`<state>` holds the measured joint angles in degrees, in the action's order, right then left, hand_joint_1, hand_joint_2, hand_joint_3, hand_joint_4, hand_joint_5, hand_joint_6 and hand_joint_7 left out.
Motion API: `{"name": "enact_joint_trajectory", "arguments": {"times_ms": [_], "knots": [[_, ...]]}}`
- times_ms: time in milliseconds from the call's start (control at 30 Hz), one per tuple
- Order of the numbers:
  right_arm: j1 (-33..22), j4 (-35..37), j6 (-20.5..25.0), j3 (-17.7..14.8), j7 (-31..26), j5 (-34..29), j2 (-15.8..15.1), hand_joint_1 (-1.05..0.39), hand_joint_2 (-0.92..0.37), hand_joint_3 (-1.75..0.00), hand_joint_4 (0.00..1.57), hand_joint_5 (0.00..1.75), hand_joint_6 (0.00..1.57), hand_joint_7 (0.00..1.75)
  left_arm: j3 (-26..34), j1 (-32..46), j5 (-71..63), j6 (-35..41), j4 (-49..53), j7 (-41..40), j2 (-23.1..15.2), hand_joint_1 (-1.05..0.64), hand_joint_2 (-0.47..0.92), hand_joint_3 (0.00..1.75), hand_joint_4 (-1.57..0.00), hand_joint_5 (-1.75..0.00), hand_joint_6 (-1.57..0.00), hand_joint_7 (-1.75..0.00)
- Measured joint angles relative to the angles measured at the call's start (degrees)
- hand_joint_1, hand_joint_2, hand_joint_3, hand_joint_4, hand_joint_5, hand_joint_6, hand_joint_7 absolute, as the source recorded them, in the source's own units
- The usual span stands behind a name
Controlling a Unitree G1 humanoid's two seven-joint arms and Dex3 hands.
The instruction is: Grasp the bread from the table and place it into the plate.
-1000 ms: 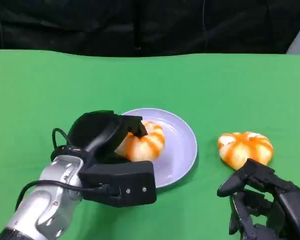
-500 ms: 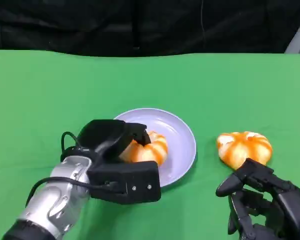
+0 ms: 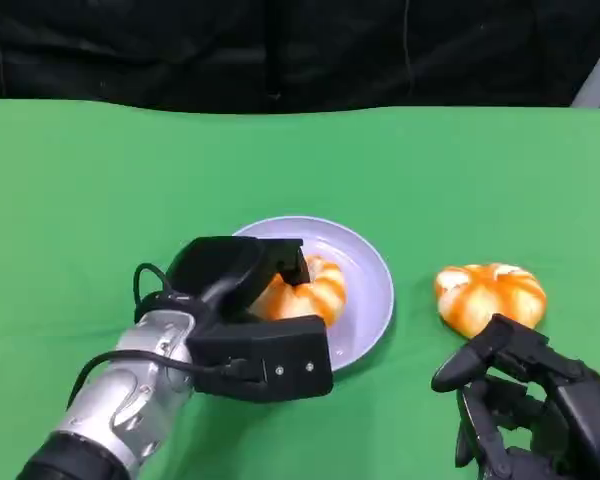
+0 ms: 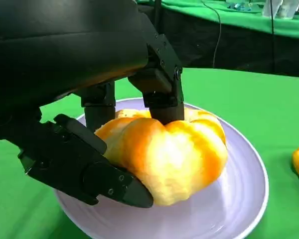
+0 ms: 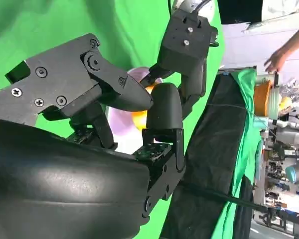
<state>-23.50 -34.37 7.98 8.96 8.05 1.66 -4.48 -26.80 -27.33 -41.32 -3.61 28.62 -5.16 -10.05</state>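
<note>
An orange-and-white striped bread roll [image 3: 305, 293] [image 4: 164, 154] sits on the pale lilac plate [image 3: 365, 275] [image 4: 229, 209] in the middle of the green table. My left hand [image 3: 242, 280] [image 4: 97, 144] grips this roll from the near left side, fingers over its top and thumb under its front. A second roll like it [image 3: 489, 294] lies on the cloth to the plate's right. My right hand [image 3: 525, 400] hovers just in front of that roll at the lower right, fingers curled and holding nothing.
The green cloth [image 3: 100, 180] stretches bare to the left and behind the plate. A black backdrop [image 3: 280, 50] stands along the table's far edge. In the right wrist view a person's hand [image 5: 279, 57] shows beyond the table.
My left hand has carried the roll a little to the right and further onto the plate. The right hand and the second roll have stayed put.
</note>
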Motion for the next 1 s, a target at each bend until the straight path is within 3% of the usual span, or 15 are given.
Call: {"name": "enact_joint_trajectory", "arguments": {"times_ms": [300,333,367,433,533,1000], "knots": [[-0.01,-0.04,0.01,0.06,0.0,0.0,0.0,-0.07,-0.68,-1.03,0.74,1.75,0.64,1.59,-0.02,0.0,0.01,-0.18,0.22,-0.45,-0.07,-0.07,0.77,0.52,-0.77,-1.75,-0.72,-1.4],[-0.01,-0.04,0.02,0.06,0.0,0.0,0.0,-0.07,-0.67,-1.03,0.73,1.75,0.64,1.58,-0.03,0.0,0.01,-0.19,0.22,-0.46,-0.07,-0.55,0.86,0.57,-0.33,-0.85,-0.45,-0.66],[-0.01,-0.04,0.04,0.09,-0.01,0.0,0.0,-0.07,-0.67,-1.03,0.73,1.75,0.63,1.58,-0.28,-0.05,-0.08,-0.37,0.27,-0.35,-0.32,-0.71,0.89,0.59,-0.2,-0.5,-0.38,-0.36],[-0.02,-0.11,0.18,0.21,-0.01,0.0,0.0,-0.08,-0.67,-1.03,0.73,1.75,0.63,1.59,-1.27,-0.18,-0.77,-1.24,0.72,0.99,-1.6,-0.85,0.91,0.61,-0.09,-0.2,-0.33,-0.12],[-0.09,-0.15,0.25,0.3,-0.08,0.0,0.0,-0.08,-0.67,-1.03,0.73,1.75,0.63,1.59,-2.01,-0.19,-1.33,-1.64,1.55,2.3,-2.82,-0.88,0.92,0.61,-0.07,-0.12,-0.32,-0.05],[-0.09,-0.16,0.29,0.46,-0.18,0.0,-0.01,-0.08,-0.67,-1.03,0.73,1.75,0.63,1.59,-2.02,-0.19,-1.34,-2.01,1.68,2.33,-3.16,-0.89,0.92,0.61,-0.09,-0.08,-0.33,-0.02]]}}
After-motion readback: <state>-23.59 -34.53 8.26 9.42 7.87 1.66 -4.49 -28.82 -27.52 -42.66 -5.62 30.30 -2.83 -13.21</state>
